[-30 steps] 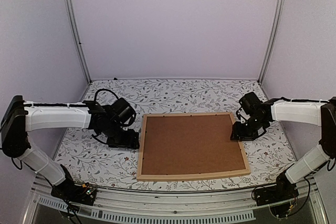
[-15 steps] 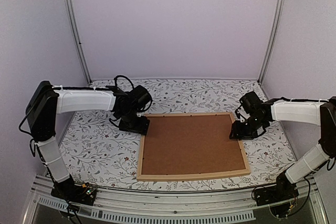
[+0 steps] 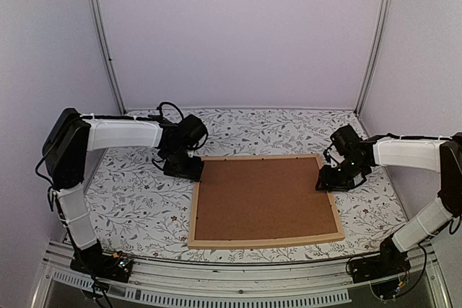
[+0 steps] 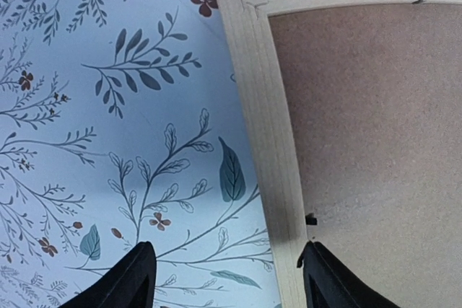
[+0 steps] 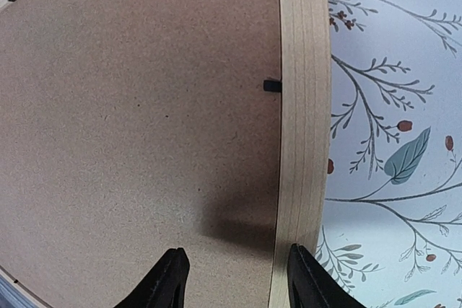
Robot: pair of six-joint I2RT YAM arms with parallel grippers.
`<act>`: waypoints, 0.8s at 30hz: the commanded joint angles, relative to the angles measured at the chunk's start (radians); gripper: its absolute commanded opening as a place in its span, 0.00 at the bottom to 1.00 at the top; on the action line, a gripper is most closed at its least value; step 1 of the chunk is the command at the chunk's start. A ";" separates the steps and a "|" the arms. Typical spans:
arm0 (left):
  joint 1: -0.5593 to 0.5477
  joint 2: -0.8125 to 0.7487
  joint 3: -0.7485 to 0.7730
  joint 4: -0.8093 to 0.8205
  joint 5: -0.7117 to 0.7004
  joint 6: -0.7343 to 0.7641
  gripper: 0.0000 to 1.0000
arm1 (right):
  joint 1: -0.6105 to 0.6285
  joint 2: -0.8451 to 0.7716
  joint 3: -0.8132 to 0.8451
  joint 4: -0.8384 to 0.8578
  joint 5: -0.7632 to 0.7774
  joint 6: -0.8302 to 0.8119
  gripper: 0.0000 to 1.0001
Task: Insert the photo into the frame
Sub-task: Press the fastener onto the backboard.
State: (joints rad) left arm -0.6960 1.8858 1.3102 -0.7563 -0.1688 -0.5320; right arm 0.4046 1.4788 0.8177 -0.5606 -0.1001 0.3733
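Observation:
The light wood frame (image 3: 193, 207) lies face down in the middle of the table, with the brown backing board (image 3: 260, 196) filling it. The photo is hidden. My left gripper (image 3: 186, 169) hovers open at the frame's far left corner. In the left wrist view its gripper (image 4: 228, 265) has one finger over the tablecloth and the other over the backing board (image 4: 375, 120), with the frame's rail (image 4: 271, 142) between them. My right gripper (image 3: 328, 180) is open at the right rail. In the right wrist view this gripper (image 5: 238, 254) has one finger over the board (image 5: 130, 106) and the other at the rail (image 5: 303, 106).
A floral tablecloth (image 3: 137, 200) covers the table. Lilac walls close in the back and sides, with metal posts (image 3: 101, 41) at the back corners. Small black tabs (image 5: 272, 86) on the frame's inner edge hold the board.
My left arm has swung from beside the middle of the frame's left rail to its far left corner. The right arm and the frame have not moved.

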 commanded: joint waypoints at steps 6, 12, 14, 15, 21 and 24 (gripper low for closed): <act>0.021 0.023 0.014 0.043 0.035 0.026 0.72 | -0.009 0.014 -0.006 -0.002 0.000 -0.009 0.50; 0.021 0.020 -0.004 0.057 0.046 0.024 0.72 | -0.009 0.011 -0.011 -0.002 0.000 -0.007 0.50; 0.021 0.025 -0.005 0.063 0.050 0.023 0.72 | -0.009 0.012 -0.011 -0.002 -0.001 -0.007 0.50; 0.021 0.029 -0.006 0.066 0.053 0.024 0.72 | -0.009 0.011 -0.011 -0.001 -0.001 -0.007 0.50; 0.022 0.048 -0.008 0.072 0.050 0.027 0.72 | -0.008 0.006 -0.012 -0.005 0.000 -0.007 0.50; 0.026 0.051 -0.011 0.076 0.049 0.027 0.72 | -0.009 0.004 -0.012 -0.005 0.000 -0.007 0.50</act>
State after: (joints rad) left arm -0.6834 1.9228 1.3090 -0.6987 -0.1207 -0.5163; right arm 0.4046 1.4788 0.8177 -0.5606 -0.1009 0.3733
